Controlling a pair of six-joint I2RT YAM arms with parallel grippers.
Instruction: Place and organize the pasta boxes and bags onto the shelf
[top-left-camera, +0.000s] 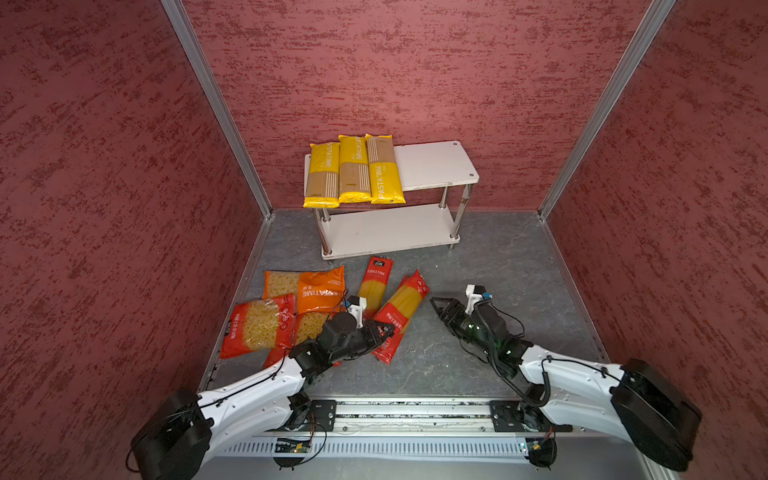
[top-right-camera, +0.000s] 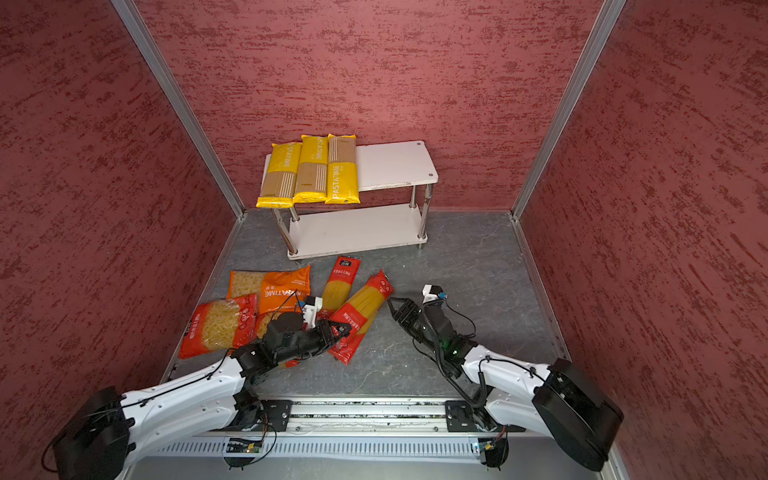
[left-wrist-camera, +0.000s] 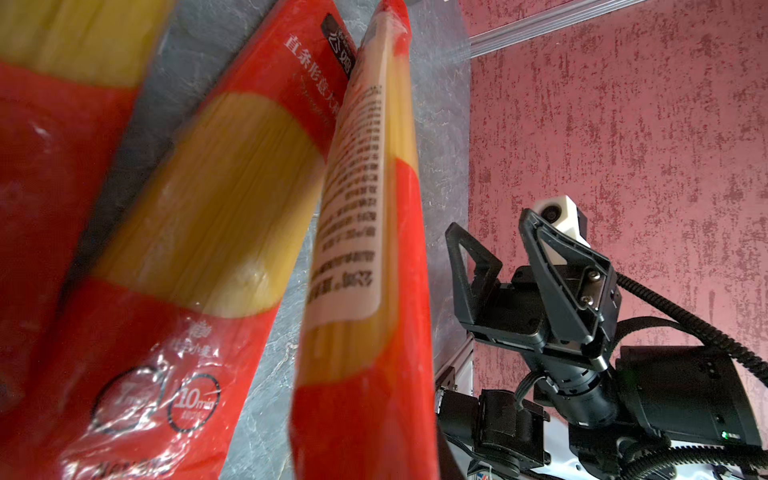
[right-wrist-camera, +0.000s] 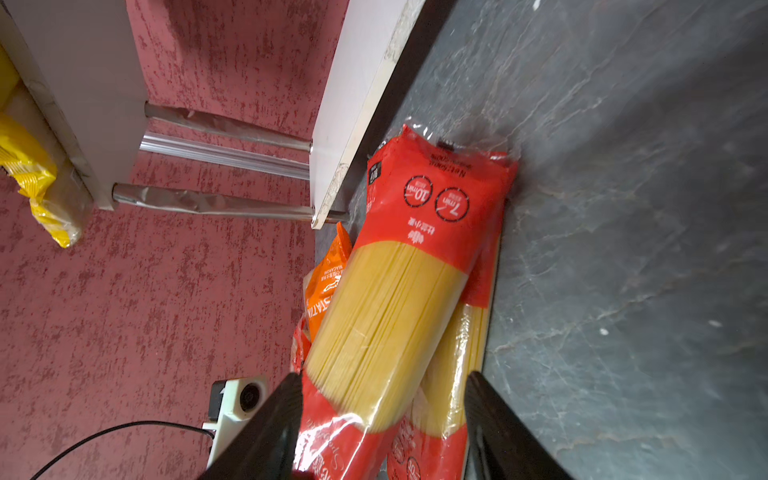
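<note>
The left gripper (top-left-camera: 388, 330) is closed on a red spaghetti bag (top-left-camera: 402, 309) lying in front of the shelf (top-left-camera: 436, 166). The right gripper (top-left-camera: 436, 307) hovers in front of the shelf too, fingers spread wide and empty.

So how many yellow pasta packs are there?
3, side by side on the shelf, top board's left half: left pack, middle pack, right pack. None seem hidden.

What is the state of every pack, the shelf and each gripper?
yellow spaghetti packs: three flat on shelf's top board.
shelf: upright, lower board bare.
red spaghetti bags: on the floor, two stacked.
short-pasta bags: overlapping on the floor.
left gripper: shut on the top stacked bag.
right gripper: open, holding nothing.
</note>
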